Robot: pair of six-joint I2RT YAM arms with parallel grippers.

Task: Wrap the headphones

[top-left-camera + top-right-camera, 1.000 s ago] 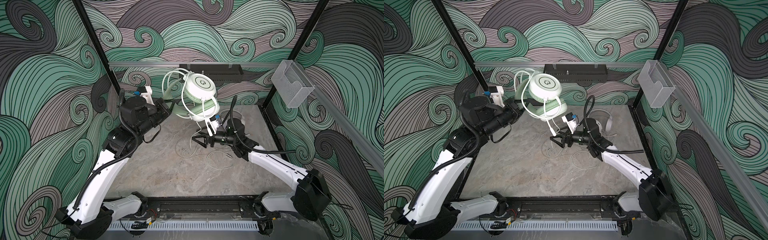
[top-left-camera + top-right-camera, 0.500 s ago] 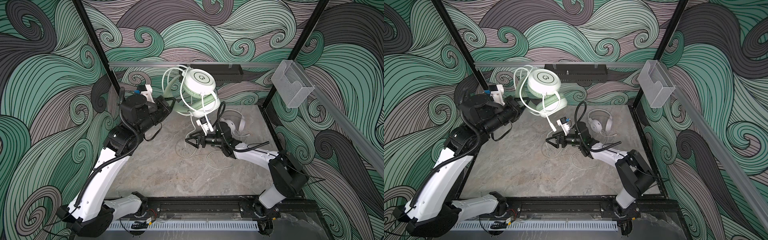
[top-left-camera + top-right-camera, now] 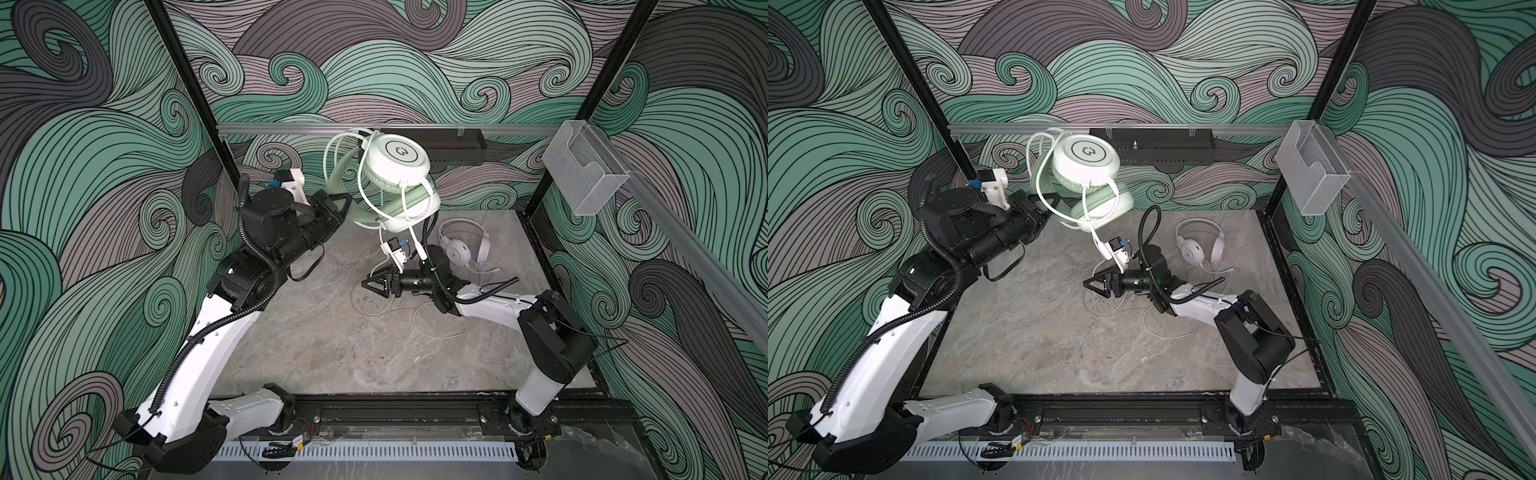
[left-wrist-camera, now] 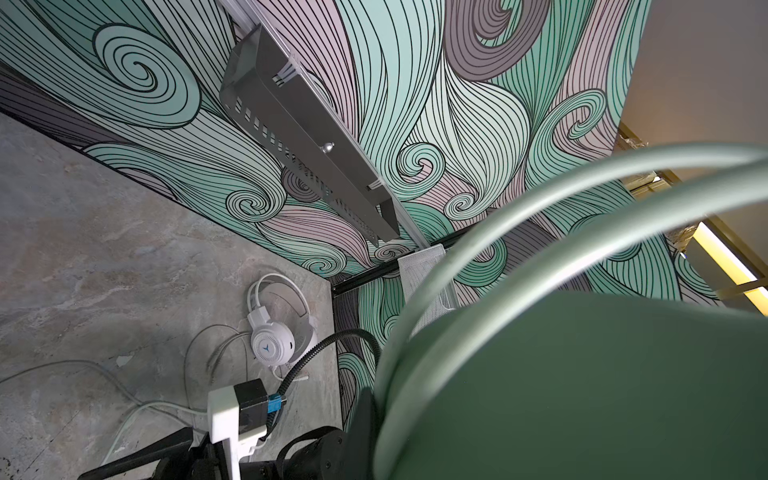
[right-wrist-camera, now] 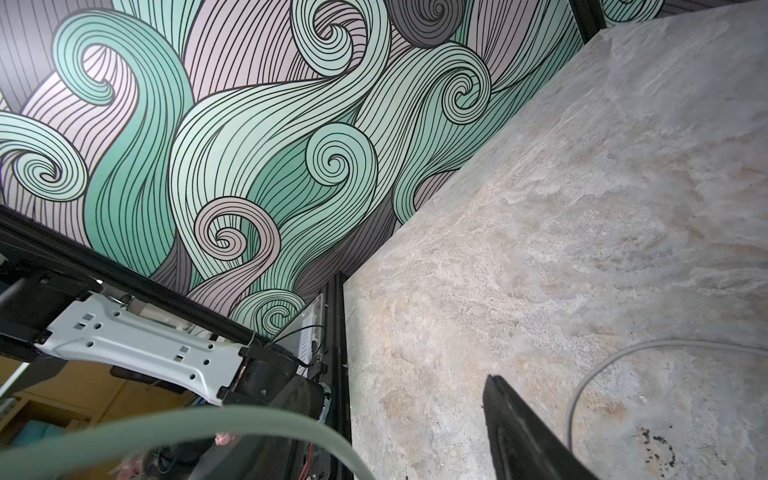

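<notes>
The mint green headphones (image 3: 397, 166) hang in the air at the back of the table, and my left gripper (image 3: 341, 203) is shut on their headband (image 4: 582, 395). Their thin cable (image 3: 415, 237) drops past my right wrist and lies in loops on the table (image 3: 440, 330). My right gripper (image 3: 369, 285) sits low over those loops, pointing left, jaws apart. One black finger (image 5: 519, 432) shows in the right wrist view, and a green cable strand (image 5: 208, 430) crosses close by; I cannot tell whether it lies between the fingers. The white headphones (image 3: 462, 249) lie flat at the back right.
A clear plastic holder (image 3: 586, 178) hangs on the right rail and a black box (image 3: 453, 145) on the back rail. Patterned walls close in three sides. A black rail (image 3: 395, 411) carrying both arm bases runs along the front edge.
My right gripper has slid left, low over the cable loops, and its jaws have narrowed. Its elbow has folded in. The mint headphones have risen a little in the left gripper.
</notes>
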